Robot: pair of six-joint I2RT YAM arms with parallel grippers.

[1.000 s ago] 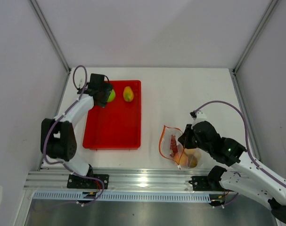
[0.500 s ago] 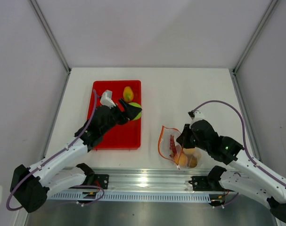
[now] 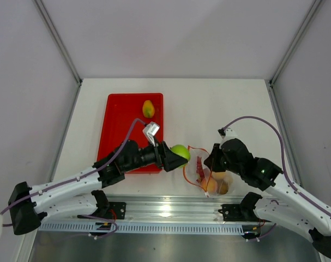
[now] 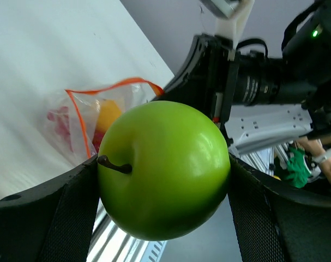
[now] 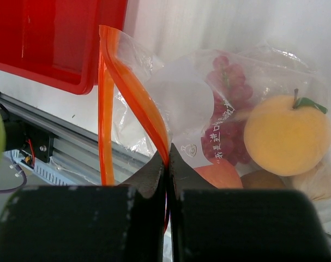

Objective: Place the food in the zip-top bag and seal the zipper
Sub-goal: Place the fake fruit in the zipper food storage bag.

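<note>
Between the left jaws, spread wide around it, sits the green apple (image 4: 164, 169), gripped on both flanks, stem pointing sideways. Just to its right the zip-top bag (image 3: 199, 170) lies on the white bench (image 3: 220, 109), mouth facing the apple and its strip running near to far, so the left arm (image 3: 127, 158) is the nearer one for the drop. The right jaws are clenched on the zipper (image 5: 103, 109), pinching one lip and holding the mouth apart. The right wrist view best shows the contents: dark red grapes (image 5: 229, 109) and an orange (image 5: 288, 136). Only the top view shows the mango (image 3: 148, 108) lying on the red tray (image 3: 119, 125), well apart from the bag.
</note>
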